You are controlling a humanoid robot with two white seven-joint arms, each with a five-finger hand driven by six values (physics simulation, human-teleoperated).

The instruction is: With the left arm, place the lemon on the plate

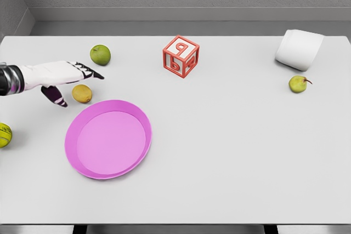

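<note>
Yellow-orange and smooth, the lemon (82, 93) is small and roundish, sitting on the white table (230, 146) just above the plate's upper left rim. Left hand (66, 80) comes in from the left edge with fingers stretched out above it and the dark-tipped thumb (56, 97) hanging down beside it, so spread and holding nothing. One pink plate (108, 138), nothing on it. Only writing I can spot is on the one red cube (180, 56), raised letters, one looks like a "P". Otherwise: one green apple (100, 55), one pear (298, 84), one white cup (299, 49) on its side, and one yellow-green ball (4, 135) cut off at the left edge.
</note>
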